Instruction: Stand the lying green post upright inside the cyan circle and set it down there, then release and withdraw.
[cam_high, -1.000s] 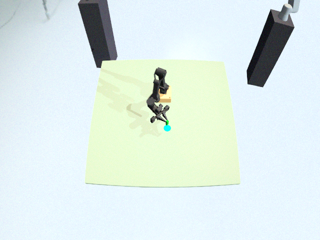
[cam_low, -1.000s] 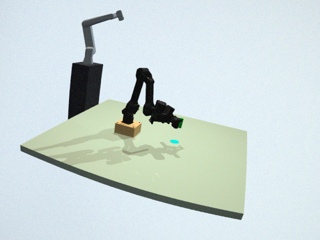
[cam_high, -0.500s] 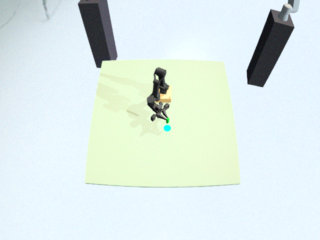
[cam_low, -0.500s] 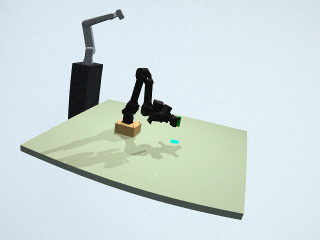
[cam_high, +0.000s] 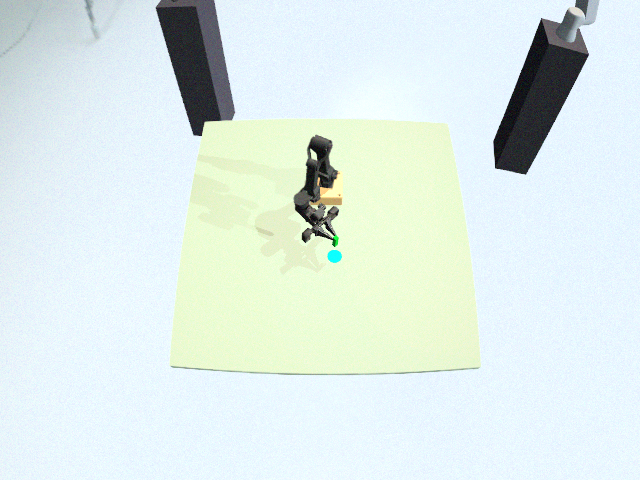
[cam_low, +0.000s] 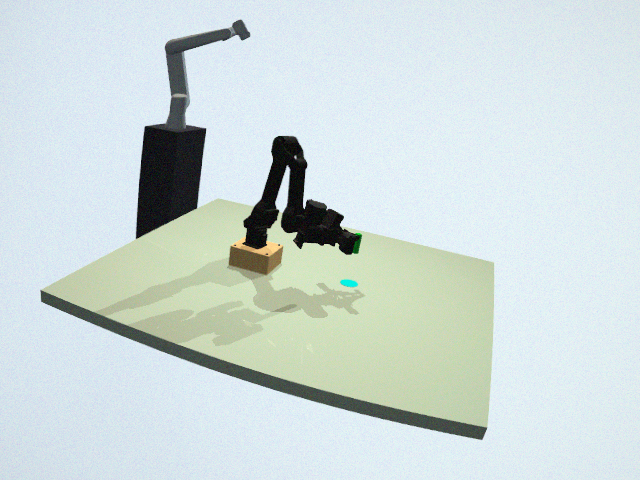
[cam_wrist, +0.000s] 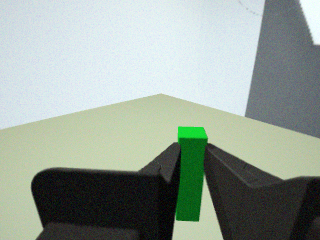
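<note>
The green post (cam_high: 335, 241) (cam_low: 357, 243) (cam_wrist: 191, 175) is held close to upright in the air, well above the table top. My gripper (cam_wrist: 191, 149) is shut on the green post, one finger on each side of it, and points nearly level outward from the arm. The post sticks out a little above the fingertips and further below them in the wrist view. The cyan circle (cam_high: 334, 256) (cam_low: 348, 283) lies flat on the table, lower than the post; nothing stands on it. In the top view the post shows just behind the circle, toward the arm's base.
The arm's wooden base block (cam_high: 333, 200) (cam_low: 249, 259) sits on the pale green table (cam_high: 392, 310) (cam_low: 429, 335). Dark pedestals (cam_high: 540, 103) (cam_low: 168, 180) stand beyond the table's edges, one with a grey arm (cam_low: 177, 77) on top. Arm shadows fall across the table.
</note>
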